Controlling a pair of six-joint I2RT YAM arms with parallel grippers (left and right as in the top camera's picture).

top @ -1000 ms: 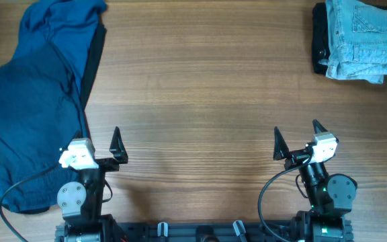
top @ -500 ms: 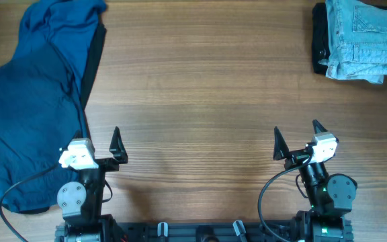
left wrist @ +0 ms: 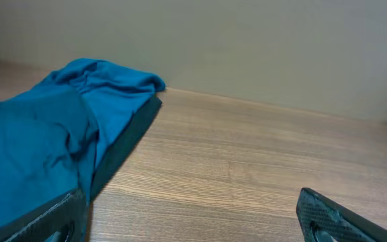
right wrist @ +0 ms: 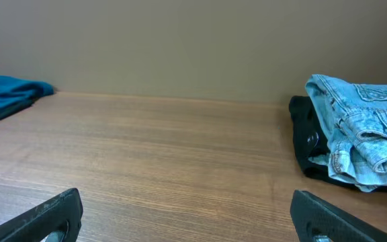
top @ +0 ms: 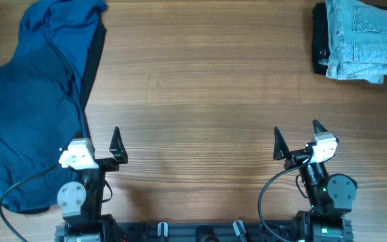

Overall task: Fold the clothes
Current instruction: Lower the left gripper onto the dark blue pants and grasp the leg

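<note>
Wooden table, blue garment stretched near-to-far (black trim rightward), folded jeans, left hand and right hand agape, empty

Black arms, white wrist housings, black cables

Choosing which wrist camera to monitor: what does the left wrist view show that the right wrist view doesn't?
Left wrist only: the bunched bulk of the mid-blue garment, close by. Right wrist only: the folded pale jeans lying on a dark piece. Both: the wooden table, the plain wall, and that garment's far end.
</note>
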